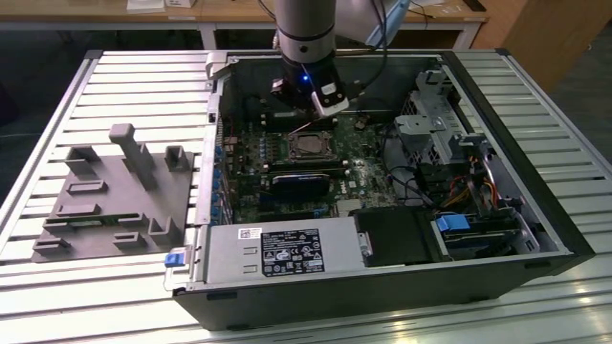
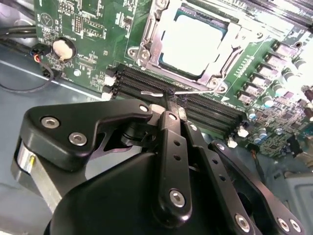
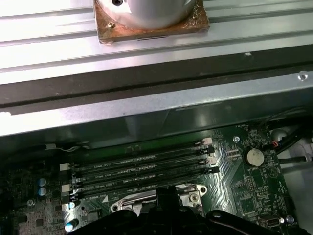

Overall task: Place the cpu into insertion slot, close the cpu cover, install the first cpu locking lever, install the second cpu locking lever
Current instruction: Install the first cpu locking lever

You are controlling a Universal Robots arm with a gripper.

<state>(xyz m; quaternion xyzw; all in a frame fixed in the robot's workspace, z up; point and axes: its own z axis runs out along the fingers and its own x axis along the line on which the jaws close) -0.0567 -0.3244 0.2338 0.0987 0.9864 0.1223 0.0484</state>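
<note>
end effector (image 2: 169, 104) by memory slots (image 2: 142, 82), cpu (image 2: 193, 41) seated

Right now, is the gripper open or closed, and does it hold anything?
Gripper: closed, fingertips together at the thin locking lever; whether it grips the lever cannot be told.

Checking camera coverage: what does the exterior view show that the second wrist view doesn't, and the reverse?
The exterior view adds the whole case, the power supply and the grey fixture beside it. The second wrist view adds the coin battery and the memory slots up close. Both share the gripper near the cpu, which lies under its cover.
</note>
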